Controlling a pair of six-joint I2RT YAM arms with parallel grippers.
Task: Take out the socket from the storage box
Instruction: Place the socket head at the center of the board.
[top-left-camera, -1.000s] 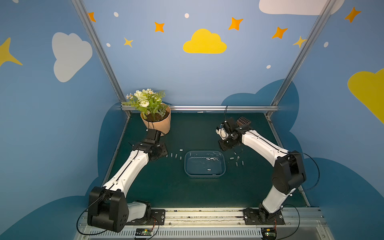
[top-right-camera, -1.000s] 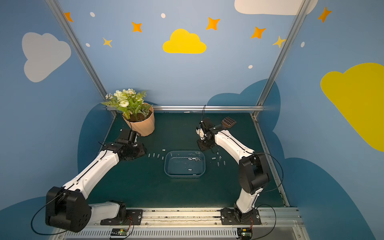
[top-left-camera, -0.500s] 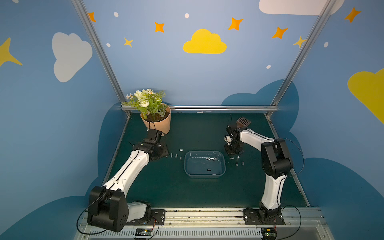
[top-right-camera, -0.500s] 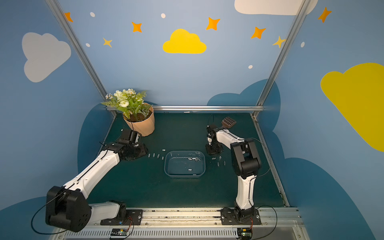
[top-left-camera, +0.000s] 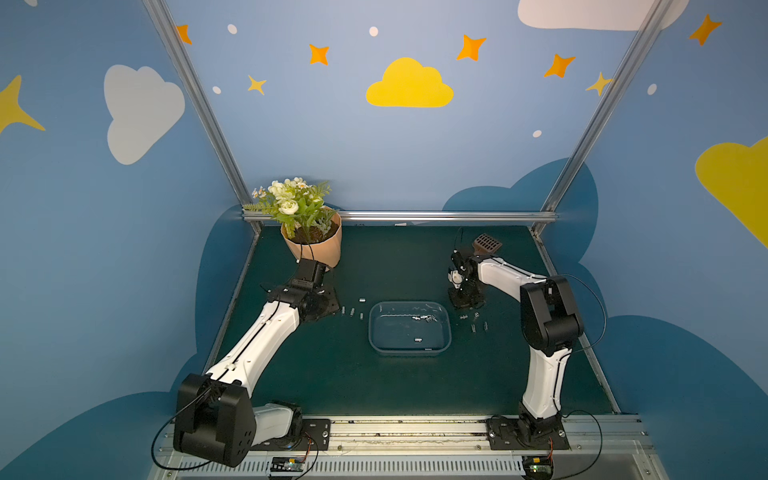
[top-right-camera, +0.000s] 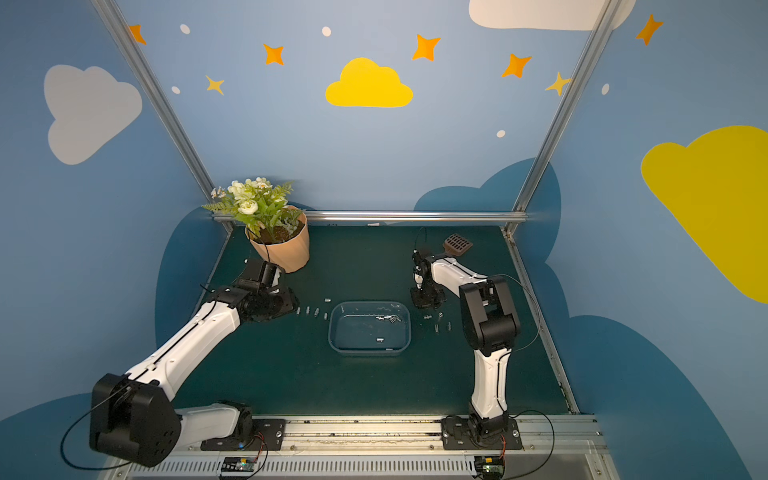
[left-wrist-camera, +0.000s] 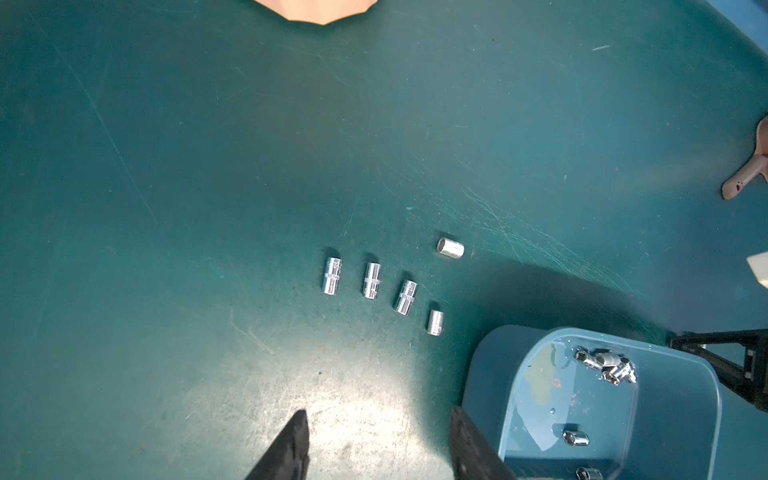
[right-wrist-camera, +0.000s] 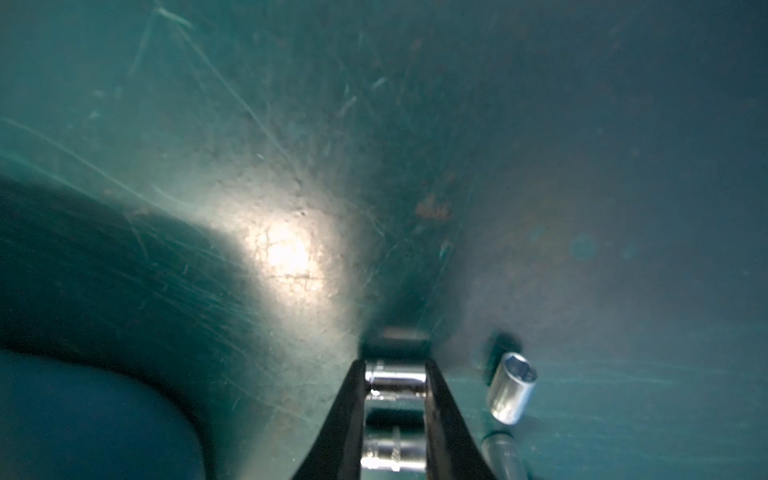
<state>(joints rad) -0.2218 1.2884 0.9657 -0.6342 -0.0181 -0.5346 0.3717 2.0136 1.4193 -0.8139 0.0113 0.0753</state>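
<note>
Soft, even light fills both top views, walls bowing at the edges; left wrist view crisp, a white glare patch on the mat (left-wrist-camera: 365, 411); right wrist view dim and smeared, glare burning mid-frame, the socket (right-wrist-camera: 395, 378) glinting, the storage box (right-wrist-camera: 83, 415) a blurred, shadow-edged mass.

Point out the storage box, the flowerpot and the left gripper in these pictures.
storage box (top-left-camera: 409, 353): in a top view, on its front rim.
flowerpot (top-left-camera: 326, 247): in a top view, on its peach side wall.
left gripper (left-wrist-camera: 378, 413): left wrist view, midway between its open fingertips.
</note>
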